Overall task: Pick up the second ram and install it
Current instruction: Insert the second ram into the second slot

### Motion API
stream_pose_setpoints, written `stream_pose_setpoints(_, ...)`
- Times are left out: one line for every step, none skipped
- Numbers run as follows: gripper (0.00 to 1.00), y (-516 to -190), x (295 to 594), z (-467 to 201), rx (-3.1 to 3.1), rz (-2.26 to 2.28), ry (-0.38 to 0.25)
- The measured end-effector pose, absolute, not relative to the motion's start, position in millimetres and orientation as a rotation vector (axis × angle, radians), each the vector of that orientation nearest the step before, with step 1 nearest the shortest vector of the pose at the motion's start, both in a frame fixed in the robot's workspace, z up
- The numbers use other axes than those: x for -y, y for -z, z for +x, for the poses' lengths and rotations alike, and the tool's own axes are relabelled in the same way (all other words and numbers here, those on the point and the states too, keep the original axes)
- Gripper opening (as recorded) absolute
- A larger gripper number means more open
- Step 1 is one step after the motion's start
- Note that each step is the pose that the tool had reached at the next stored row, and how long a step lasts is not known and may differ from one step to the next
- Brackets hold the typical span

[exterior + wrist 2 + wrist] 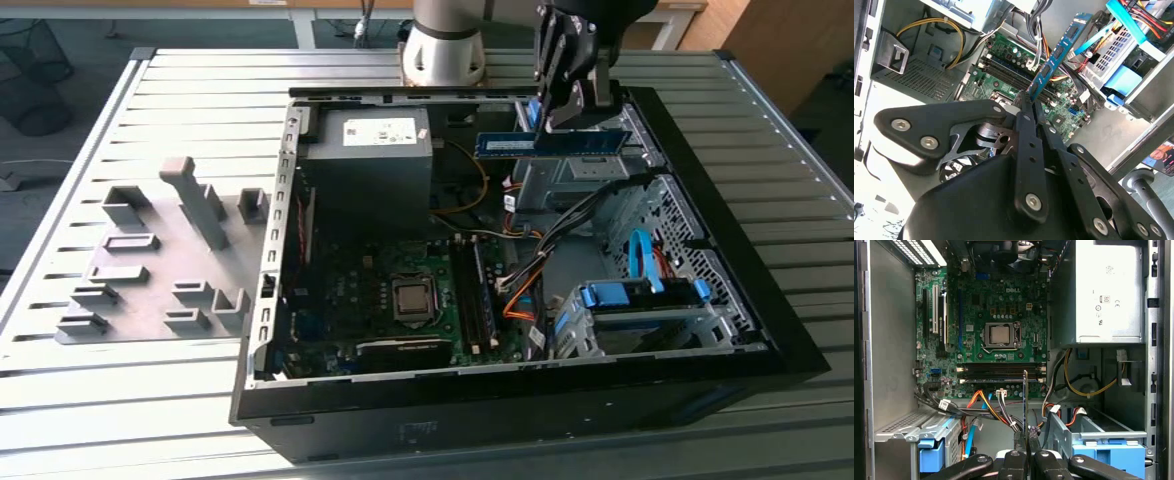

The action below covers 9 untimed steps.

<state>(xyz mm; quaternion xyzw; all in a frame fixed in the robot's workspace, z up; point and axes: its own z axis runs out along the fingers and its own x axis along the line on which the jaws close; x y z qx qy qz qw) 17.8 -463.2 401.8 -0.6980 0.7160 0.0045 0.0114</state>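
My gripper (577, 108) is shut on the second ram (554, 143), a blue-green stick held level on its long edge above the open computer case (747, 330), at the case's far end towards the exterior view's right. In the second wrist view the ram (1058, 54) sticks out from the gripper (1030, 102) over the motherboard. In the first wrist view the ram (1025, 400) shows edge-on above the gripper (1026, 437), short of the memory slots (1001, 375). A darker green stick (477, 300) sits in the slots on the motherboard (360, 290).
The silver power supply (367, 165) fills the case's far corner. Drive bays with blue clips (641, 295) and bundled cables (527, 285) lie towards the exterior view's right. A grey fixture plate (147, 270) rests on the slatted table beside the case.
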Motion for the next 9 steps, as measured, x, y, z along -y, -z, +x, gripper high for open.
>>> stream_pose_setpoints(0.14, -401.8, 463.2, 16.8, -2.233, -2.177, -0.014)
stream_pose_setpoints(0.14, -401.8, 463.2, 16.7, -2.233, -2.177, -0.014)
stream_pose_setpoints(0.14, -401.8, 463.2, 16.5, -2.233, -2.177, -0.014)
stream_pose_setpoints(0.14, -401.8, 463.2, 16.4, -2.233, -2.177, -0.014)
stream_pose_setpoints(0.14, -401.8, 463.2, 16.3, -2.233, -2.177, -0.014)
stream_pose_setpoints(0.14, -401.8, 463.2, 16.3, -2.233, -2.177, -0.014)
stream_pose_setpoints(0.14, -401.8, 463.2, 16.3, -2.233, -2.177, -0.014)
stream_pose_setpoints(0.14, -401.8, 463.2, 16.3, -2.233, -2.177, -0.014)
stream_pose_setpoints(0.14, -401.8, 463.2, 16.3, -2.233, -2.177, -0.014)
